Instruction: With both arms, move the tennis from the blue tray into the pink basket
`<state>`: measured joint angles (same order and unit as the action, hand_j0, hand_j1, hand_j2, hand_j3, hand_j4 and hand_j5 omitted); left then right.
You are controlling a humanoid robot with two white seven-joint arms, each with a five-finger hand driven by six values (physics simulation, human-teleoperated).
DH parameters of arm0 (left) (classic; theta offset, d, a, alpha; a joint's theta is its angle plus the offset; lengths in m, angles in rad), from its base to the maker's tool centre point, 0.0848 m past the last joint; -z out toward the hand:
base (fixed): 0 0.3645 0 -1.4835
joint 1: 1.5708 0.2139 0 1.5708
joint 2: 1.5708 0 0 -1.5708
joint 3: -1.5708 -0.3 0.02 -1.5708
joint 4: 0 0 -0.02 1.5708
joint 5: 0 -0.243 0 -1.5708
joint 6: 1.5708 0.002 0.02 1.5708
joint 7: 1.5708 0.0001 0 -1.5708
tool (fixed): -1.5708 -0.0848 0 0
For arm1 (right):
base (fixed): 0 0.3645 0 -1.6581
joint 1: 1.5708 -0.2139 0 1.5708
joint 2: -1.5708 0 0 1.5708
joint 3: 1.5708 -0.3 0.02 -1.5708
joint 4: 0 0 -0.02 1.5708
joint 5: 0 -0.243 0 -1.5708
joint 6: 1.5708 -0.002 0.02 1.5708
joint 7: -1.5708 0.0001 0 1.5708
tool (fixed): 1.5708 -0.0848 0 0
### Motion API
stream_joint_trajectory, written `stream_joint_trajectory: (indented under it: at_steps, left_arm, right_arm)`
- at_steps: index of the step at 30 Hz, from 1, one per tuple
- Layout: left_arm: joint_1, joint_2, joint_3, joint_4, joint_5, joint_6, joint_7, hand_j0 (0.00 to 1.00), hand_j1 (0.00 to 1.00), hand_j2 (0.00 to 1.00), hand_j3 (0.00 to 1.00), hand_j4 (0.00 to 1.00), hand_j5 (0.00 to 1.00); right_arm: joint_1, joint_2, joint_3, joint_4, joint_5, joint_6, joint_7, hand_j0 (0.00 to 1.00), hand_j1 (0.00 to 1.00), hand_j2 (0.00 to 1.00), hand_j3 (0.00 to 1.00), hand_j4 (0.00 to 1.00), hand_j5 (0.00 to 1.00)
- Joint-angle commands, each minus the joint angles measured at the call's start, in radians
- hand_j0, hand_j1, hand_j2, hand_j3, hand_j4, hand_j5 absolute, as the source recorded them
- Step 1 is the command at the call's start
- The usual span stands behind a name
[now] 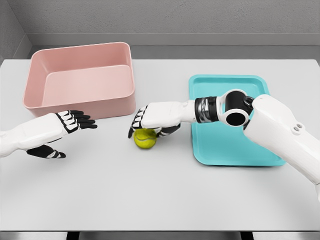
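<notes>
A yellow-green tennis ball [145, 139] sits at the middle of the white table, left of the blue tray [235, 150] and just in front of the pink basket [80, 82]. My right hand [149, 120] reaches leftward out over the tray's edge and lies on top of the ball, fingers curled down around it. My left hand [75, 125] hovers at the left, in front of the basket, palm facing right, fingers stretched out and thumb low, holding nothing. A gap of bare table separates it from the ball.
The pink basket stands at the back left with nothing in it. The blue tray at the right holds nothing. My right forearm [280, 125] crosses over the tray's upper part. The table's front edge [160, 231] runs along the bottom.
</notes>
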<state>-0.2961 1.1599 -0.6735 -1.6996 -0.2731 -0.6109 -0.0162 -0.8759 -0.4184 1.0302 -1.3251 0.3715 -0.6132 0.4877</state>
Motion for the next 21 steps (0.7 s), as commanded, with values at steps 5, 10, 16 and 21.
stream_joint_trajectory:
  at_steps: [5,10,16,21]
  left_arm:
    - [0.000,0.003,0.000,-0.005,0.015,0.000,0.001,1.00,1.00,1.00,1.00,1.00,1.00]
    - [-0.002,0.003,0.003,-0.011,0.023,0.000,0.002,1.00,1.00,1.00,1.00,1.00,1.00]
    - [-0.017,-0.008,0.006,-0.049,0.026,0.000,0.002,1.00,1.00,1.00,1.00,1.00,1.00]
    - [-0.066,-0.071,0.005,-0.060,0.022,0.000,-0.001,1.00,1.00,1.00,1.00,1.00,1.00]
  right_arm:
    - [-0.008,-0.013,-0.009,-0.003,-0.006,0.002,0.000,0.89,0.89,0.89,0.89,0.89,0.89]
    - [-0.025,-0.025,-0.012,-0.006,-0.008,0.002,0.000,1.00,1.00,1.00,1.00,1.00,1.00]
    - [-0.063,-0.161,-0.039,-0.029,-0.023,0.002,-0.023,1.00,1.00,1.00,1.00,1.00,1.00]
    - [-0.026,-0.416,-0.167,-0.048,-0.043,0.002,-0.167,1.00,1.00,1.00,1.00,1.00,1.00]
